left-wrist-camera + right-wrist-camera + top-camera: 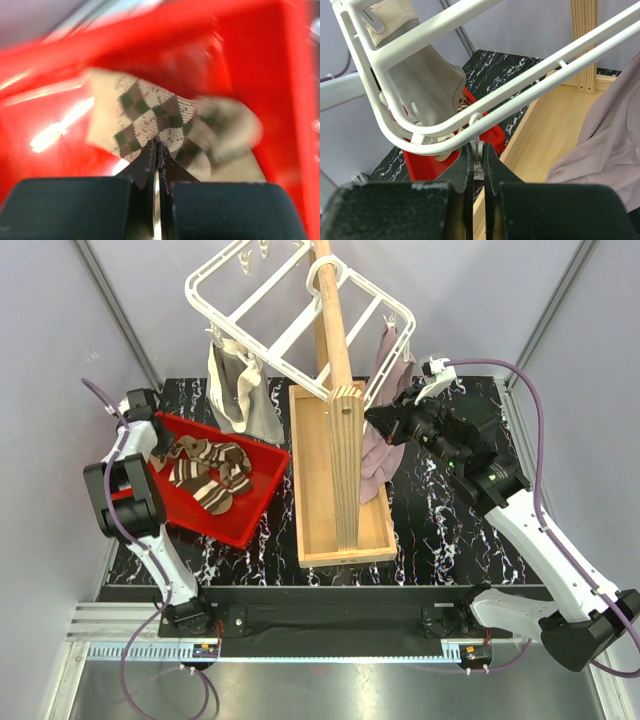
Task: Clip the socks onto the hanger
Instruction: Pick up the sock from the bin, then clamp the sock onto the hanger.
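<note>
A brown-and-cream checkered sock (150, 110) lies in the red bin (45, 70), and my left gripper (158, 145) is shut on its edge. From above, that left gripper (166, 446) reaches into the bin's left end beside the patterned socks (212, 475). The white hanger (250, 300) hangs tilted on the wooden pole. A beige-grey garment (236, 390) and a mauve garment (380, 445) dangle from it. My right gripper (478, 145) is shut on a small white clip peg (475, 119) under the hanger's (520, 95) front bar.
The wooden pole (335, 330) rises from a wooden tray base (318, 510) at mid-table. The red bin (250, 510) sits left of it. The hung mauve garment (615, 145) drapes close to my right arm (450, 445). Grey walls stand behind.
</note>
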Controlling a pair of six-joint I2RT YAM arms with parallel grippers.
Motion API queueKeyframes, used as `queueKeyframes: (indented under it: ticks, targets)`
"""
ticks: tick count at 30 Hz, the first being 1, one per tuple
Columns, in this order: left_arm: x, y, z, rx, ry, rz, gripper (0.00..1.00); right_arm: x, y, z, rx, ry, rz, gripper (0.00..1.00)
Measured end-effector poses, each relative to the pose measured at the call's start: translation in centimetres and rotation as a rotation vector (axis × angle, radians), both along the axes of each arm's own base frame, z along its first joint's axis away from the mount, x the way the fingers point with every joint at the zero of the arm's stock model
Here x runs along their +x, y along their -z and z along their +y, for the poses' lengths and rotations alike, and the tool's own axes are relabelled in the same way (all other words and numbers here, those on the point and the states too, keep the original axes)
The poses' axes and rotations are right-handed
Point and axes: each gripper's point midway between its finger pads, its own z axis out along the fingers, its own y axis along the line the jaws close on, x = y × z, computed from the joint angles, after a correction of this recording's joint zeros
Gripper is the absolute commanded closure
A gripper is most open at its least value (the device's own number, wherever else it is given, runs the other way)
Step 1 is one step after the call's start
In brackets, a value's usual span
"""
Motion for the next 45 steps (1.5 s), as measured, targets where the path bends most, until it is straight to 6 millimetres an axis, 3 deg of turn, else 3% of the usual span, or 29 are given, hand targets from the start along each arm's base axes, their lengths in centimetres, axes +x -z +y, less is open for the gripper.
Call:
queueKeyframes:
  ticks: [5,8,11,14,18,21,25,30,33,36,38,41,45]
  targets:
    - [-2.0,-6.6,-4.3,0.048,0.075,-0.129,1.00,-0.2,-0.2,0.0,0.009,-0.004,-0.003,1.00]
    - [-3.2,-9.9,-5.5,0.062,0.086,-0.218,1.00,-0.2,-0.2,0.0,0.010,-0.006,-0.002,1.00]
    - [-4.5,-10.8,-6.0,0.055,0.081,-0.267,1.00,-0.2,-0.2,0.0,0.010,-0.006,-0.002,1.00]
    - [-5.6,-10.1,-7.4,0.024,0.120,-0.268,1.00,-0.2,-0.1,0.0,0.010,-0.007,-0.001,1.00]
    - [-5.4,-10.4,-11.5,0.058,0.281,-0.231,1.00,-0.2,-0.1,0.0,0.010,-0.007,0.000,1.00]
    - [-5.6,-12.8,-14.0,0.112,0.378,-0.269,1.00,-0.2,0.0,0.1,0.010,-0.008,0.003,1.00]
    - [-7.4,-19.9,-13.1,0.221,0.370,-0.412,1.00,0.0,0.3,0.4,0.009,-0.017,0.013,1.00]
    - [-9.8,-32.4,-11.8,0.356,0.314,-0.679,1.00,0.0,0.6,0.8,0.009,-0.031,0.025,1.00]
    - [-11.8,-35.7,-11.9,0.382,0.314,-0.767,1.00,0.0,0.6,0.8,0.012,-0.034,0.026,1.00]
    - [-12.8,-36.0,-12.5,0.368,0.341,-0.781,1.00,0.0,0.7,1.0,0.011,-0.041,0.028,1.00]
    - [-12.5,-34.5,-13.1,0.343,0.369,-0.751,1.00,0.2,0.9,1.1,0.008,-0.042,0.033,1.00]
    - [-11.5,-28.9,-14.6,0.277,0.437,-0.617,1.00,0.3,1.1,1.2,0.006,-0.043,0.037,1.00]
    - [-10.6,-18.9,-19.1,0.171,0.600,-0.342,1.00,0.2,1.0,1.2,0.009,-0.047,0.033,1.00]
